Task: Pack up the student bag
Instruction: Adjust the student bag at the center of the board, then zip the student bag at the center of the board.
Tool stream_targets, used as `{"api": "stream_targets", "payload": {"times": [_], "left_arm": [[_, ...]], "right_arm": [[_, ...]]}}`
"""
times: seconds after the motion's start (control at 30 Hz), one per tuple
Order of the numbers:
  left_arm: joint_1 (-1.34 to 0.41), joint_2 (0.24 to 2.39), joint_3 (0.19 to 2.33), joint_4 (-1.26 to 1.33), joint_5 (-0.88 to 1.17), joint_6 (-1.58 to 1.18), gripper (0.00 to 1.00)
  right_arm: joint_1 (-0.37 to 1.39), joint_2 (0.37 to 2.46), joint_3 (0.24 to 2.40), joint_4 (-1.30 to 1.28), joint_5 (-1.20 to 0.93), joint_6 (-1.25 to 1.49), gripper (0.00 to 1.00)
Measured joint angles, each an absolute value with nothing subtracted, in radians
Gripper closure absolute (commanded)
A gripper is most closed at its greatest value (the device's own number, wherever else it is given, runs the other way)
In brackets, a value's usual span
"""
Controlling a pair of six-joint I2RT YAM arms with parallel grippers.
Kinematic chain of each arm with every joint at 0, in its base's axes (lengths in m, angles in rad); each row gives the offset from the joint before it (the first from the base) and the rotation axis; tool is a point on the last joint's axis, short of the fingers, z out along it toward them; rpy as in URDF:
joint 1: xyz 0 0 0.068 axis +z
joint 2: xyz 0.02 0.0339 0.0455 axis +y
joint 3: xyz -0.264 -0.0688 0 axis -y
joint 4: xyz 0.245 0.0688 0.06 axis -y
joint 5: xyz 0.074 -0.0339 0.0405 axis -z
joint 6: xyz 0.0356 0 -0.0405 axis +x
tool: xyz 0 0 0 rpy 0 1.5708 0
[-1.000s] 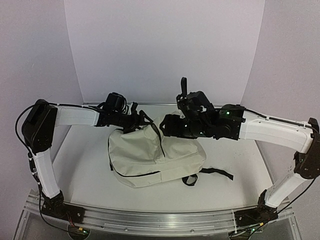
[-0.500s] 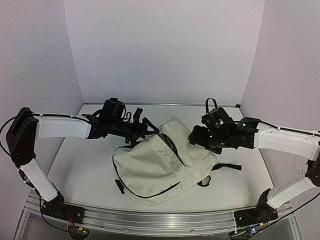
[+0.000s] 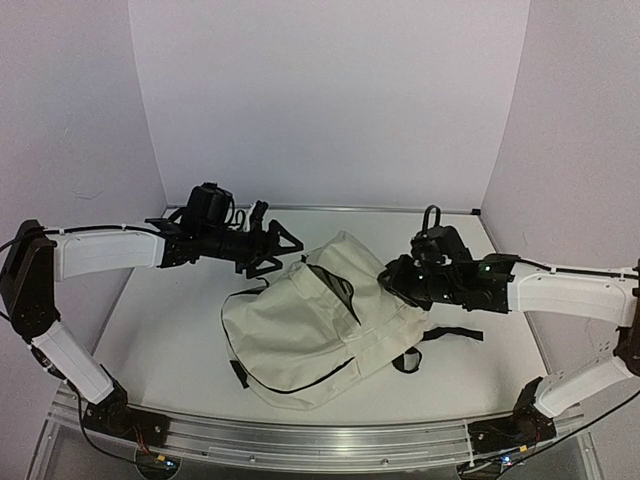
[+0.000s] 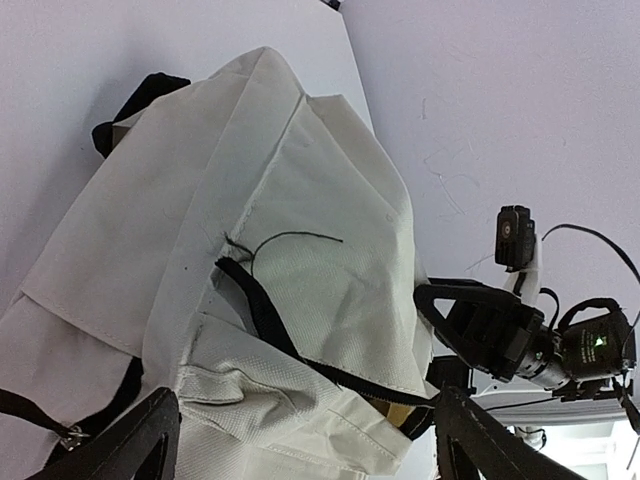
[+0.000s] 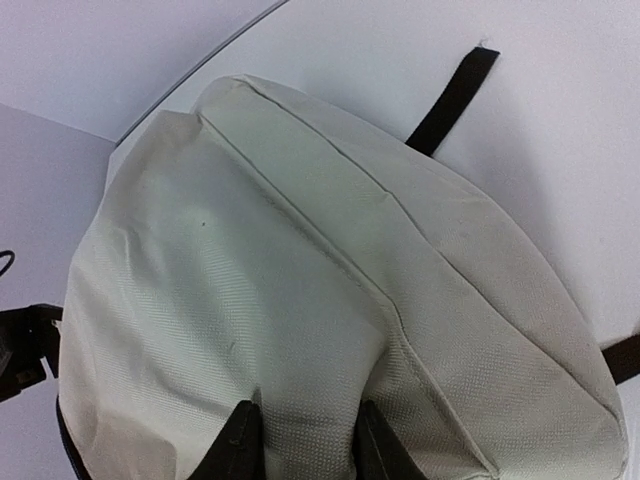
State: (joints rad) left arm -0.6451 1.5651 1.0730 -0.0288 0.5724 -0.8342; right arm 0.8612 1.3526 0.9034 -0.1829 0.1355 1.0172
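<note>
Between the fingers of the right gripper (image 5: 305,412), which are clenched narrow, a ridge of cream canvas is pinched; it belongs to the rounded right end of the student bag (image 3: 300,335). The left gripper (image 4: 308,420) has its jaws spread wide and grips nothing; it hangs near the bag's far-left edge, with the gaping zipper mouth ahead of it. The bag lies slumped on the white table (image 3: 170,330) between the arms, a black strap (image 3: 455,334) trailing to its right.

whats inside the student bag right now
Through the student bag opening only dark lining shows; cream fabric covers the rest, so any contents cannot be seen.
</note>
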Motion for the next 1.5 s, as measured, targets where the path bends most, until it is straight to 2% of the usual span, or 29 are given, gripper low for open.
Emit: {"api": "stream_targets", "payload": {"times": [0.07,0.27,0.63,0.73,0.83,1.0,1.1,1.17,1.33,1.5], "left_arm": [[-0.645,1.568,1.073,-0.029,0.579,-0.836,0.12],[-0.647,1.583,1.064,-0.02,0.634,-0.858,0.12],[-0.716,1.624,1.045,0.091,0.672,-0.915,0.11],[-0.726,1.616,1.039,0.092,0.662,-0.909,0.09],[-0.72,1.568,1.028,0.057,0.629,-0.891,0.07],[-0.636,1.462,0.99,0.057,0.583,-0.892,0.13],[-0.563,1.449,0.962,0.089,0.558,-0.902,0.22],[-0.529,1.47,0.954,0.105,0.553,-0.915,0.3],[-0.518,1.59,0.965,0.174,0.589,-0.941,0.44],[-0.519,1.69,0.982,0.239,0.642,-0.976,0.51]], "right_arm": [[0.853,1.368,0.91,-0.166,0.137,1.003,1.0],[0.806,1.474,1.012,-0.16,0.139,0.897,1.0],[0.68,1.81,1.358,-0.132,0.117,0.59,1.0],[0.662,1.872,1.43,-0.12,0.085,0.522,0.93],[0.657,1.886,1.448,-0.113,0.064,0.483,0.81],[0.657,1.866,1.426,-0.105,0.056,0.457,0.42],[0.658,1.797,1.365,-0.105,0.064,0.457,0.3],[0.658,1.741,1.326,-0.108,0.066,0.47,0.26],[0.658,1.614,1.262,-0.117,0.065,0.516,0.24],[0.658,1.562,1.225,-0.125,0.065,0.559,0.24]]}}
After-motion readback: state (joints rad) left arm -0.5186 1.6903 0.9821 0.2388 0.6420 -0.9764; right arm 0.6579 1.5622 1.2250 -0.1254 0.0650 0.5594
